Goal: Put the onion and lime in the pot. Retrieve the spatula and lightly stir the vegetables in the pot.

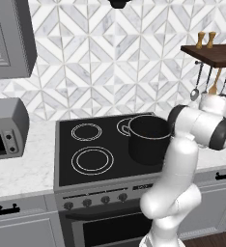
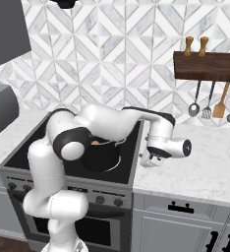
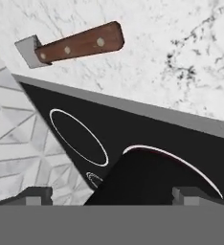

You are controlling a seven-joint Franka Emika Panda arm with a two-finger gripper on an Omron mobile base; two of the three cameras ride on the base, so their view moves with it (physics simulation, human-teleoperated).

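The dark pot [image 1: 148, 142] stands on the stove's right side, partly hidden by my arm in the right base view [image 2: 105, 156]. A small orange-brown bit [image 2: 95, 141] shows at its rim; whether it is the onion I cannot tell. The lime is hidden. A spatula [image 3: 73, 45] with a riveted wooden handle and grey blade lies flat on the marble counter. My gripper [image 2: 147, 161] hangs over the right counter, just right of the stove. It is open [image 3: 111, 194], its fingertips [image 3: 37, 194] wide apart and holding nothing, with the pot [image 3: 147, 177] off to its left.
The black cooktop [image 1: 86, 144] has ring burners left of the pot. A grey toaster oven [image 1: 4, 128] sits on the left counter. A wooden wall shelf [image 2: 208, 66] carries two shakers and several hanging utensils above the right marble counter [image 2: 200, 162].
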